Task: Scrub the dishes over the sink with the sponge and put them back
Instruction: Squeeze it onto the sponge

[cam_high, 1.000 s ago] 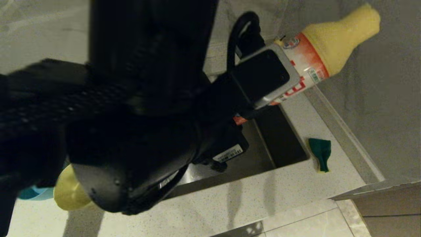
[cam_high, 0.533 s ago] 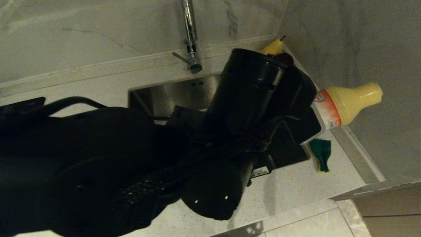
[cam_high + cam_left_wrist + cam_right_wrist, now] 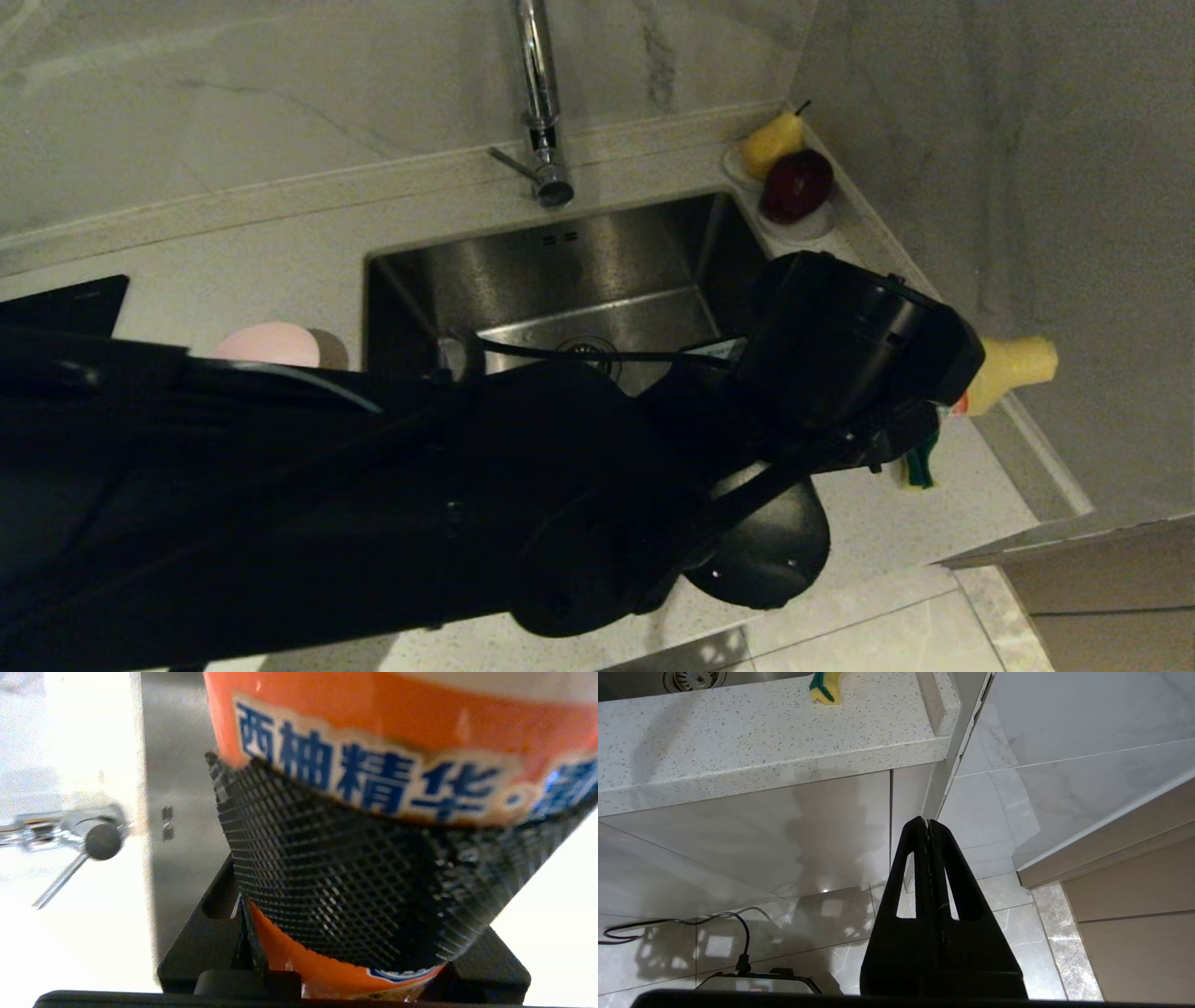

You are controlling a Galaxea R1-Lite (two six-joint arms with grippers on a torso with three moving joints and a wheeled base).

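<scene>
My left gripper [image 3: 364,868] is shut on an orange-labelled detergent bottle [image 3: 397,742]; one ribbed black finger pad [image 3: 355,914] curves across its label. In the head view the left arm crosses the sink [image 3: 597,271], and the bottle's yellow top [image 3: 1013,366] pokes out past the wrist at the right counter. The sponge [image 3: 922,465], green over yellow, lies on the counter right of the sink, mostly hidden by the wrist; it also shows in the right wrist view as the sponge [image 3: 825,688]. A pale pink bowl [image 3: 266,343] peeks out left of the sink. My right gripper [image 3: 927,823] hangs shut below the counter edge.
A tall chrome tap [image 3: 537,103] stands behind the sink. A white saucer [image 3: 794,224] with a pear and a red apple sits in the back right corner. A wall closes the right side. A black hob corner [image 3: 65,303] lies at far left.
The left arm has swung right and downward with the bottle, from high before the camera to low beside the sponge. The tap, sink and fruit saucer have come into view. The right arm stayed still.
</scene>
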